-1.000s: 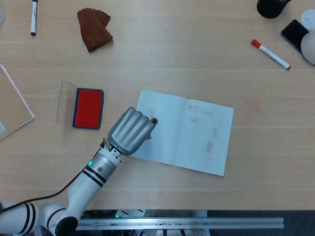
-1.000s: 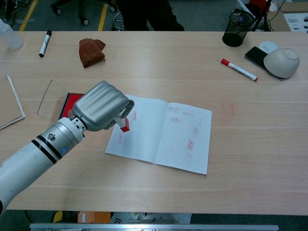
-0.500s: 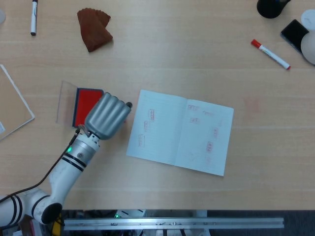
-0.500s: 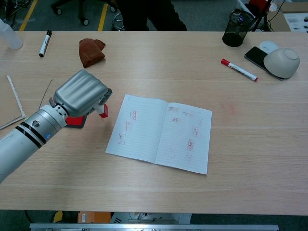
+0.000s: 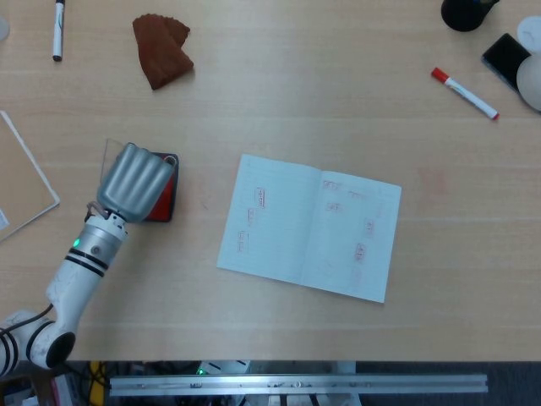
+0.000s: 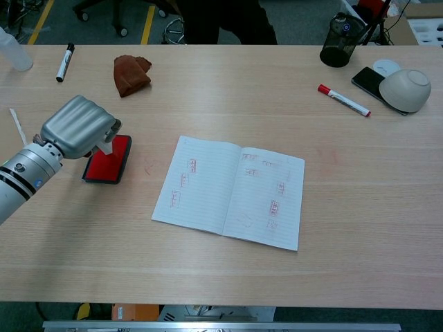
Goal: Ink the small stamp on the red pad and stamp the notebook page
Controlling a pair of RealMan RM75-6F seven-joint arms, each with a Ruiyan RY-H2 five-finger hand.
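Observation:
My left hand [image 5: 135,179] [image 6: 77,126] is curled around the small stamp [image 6: 107,146], whose pale body pokes out below the fingers. The hand hangs over the red ink pad [image 5: 166,200] [image 6: 111,160] and hides most of it in the head view. I cannot tell whether the stamp touches the pad. The open notebook [image 5: 308,227] [image 6: 232,190] lies to the right of the pad, with several red stamp marks on both pages. My right hand shows in neither view.
A brown cloth [image 5: 162,49] and a black marker [image 5: 57,30] lie at the far left. A red marker [image 5: 465,93], a bowl [image 6: 405,90] and a black cup [image 6: 337,48] stand at the far right. A flat board [image 5: 25,182] lies at the left edge.
My left hand has carried the stamp leftwards, from the notebook's left page across the bare table to above the red pad. The notebook has not moved.

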